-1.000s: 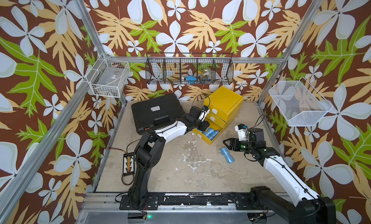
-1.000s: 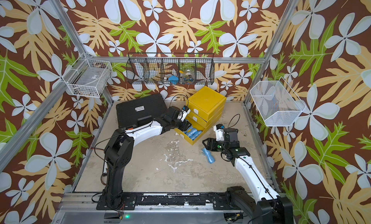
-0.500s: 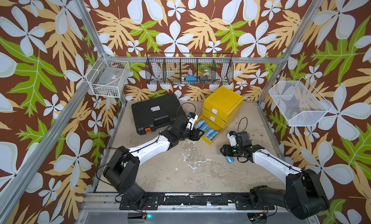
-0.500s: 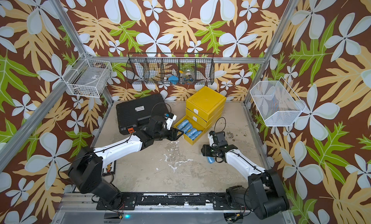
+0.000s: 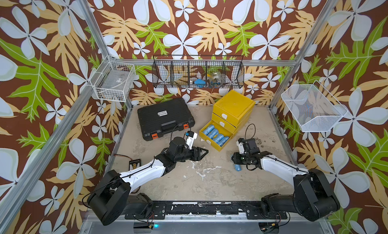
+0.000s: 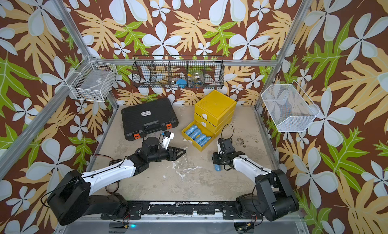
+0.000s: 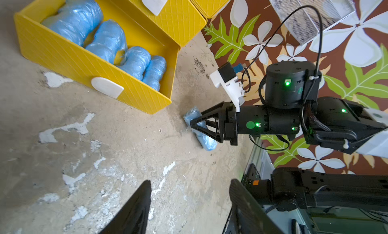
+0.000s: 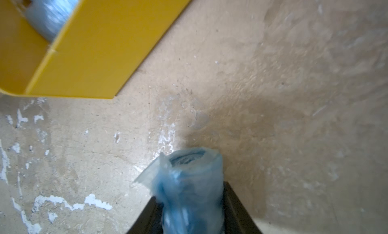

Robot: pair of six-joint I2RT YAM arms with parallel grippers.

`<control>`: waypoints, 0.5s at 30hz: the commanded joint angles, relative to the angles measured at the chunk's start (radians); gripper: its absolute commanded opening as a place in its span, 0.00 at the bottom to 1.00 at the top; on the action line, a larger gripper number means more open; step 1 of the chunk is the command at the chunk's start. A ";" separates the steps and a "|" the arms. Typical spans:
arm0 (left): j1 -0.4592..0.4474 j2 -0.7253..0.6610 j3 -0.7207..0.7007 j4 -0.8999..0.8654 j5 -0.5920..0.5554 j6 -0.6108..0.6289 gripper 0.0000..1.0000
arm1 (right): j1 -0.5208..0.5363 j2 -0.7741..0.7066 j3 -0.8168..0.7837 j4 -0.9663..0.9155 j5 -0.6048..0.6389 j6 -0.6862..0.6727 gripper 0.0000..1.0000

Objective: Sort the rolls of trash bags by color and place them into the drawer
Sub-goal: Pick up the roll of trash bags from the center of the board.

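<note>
blue roll [image 8: 189,186] near roll-filled yellow drawer [image 7: 69,60]

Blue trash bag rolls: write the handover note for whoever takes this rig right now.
Left claw: open and empty, hovering over the table beside the open drawer.
Right claw: closed on a blue roll that lies on the table near the drawer's corner.
Done: the open drawer, lowest in the yellow cabinet, holds several stored rolls, all blue, side by side. The two drawers above it are shut.
Left: lift the gripped roll into the open drawer with the others.
</note>
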 commanded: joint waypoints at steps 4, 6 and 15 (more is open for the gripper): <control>-0.026 0.053 -0.072 0.373 0.208 -0.214 0.66 | 0.000 -0.125 0.055 -0.012 -0.117 0.051 0.36; -0.042 0.082 -0.073 0.474 0.253 -0.272 0.68 | -0.001 -0.170 0.068 0.006 -0.192 0.090 0.34; -0.094 0.222 -0.029 0.788 0.348 -0.467 0.77 | 0.014 -0.255 0.119 0.173 -0.485 0.328 0.32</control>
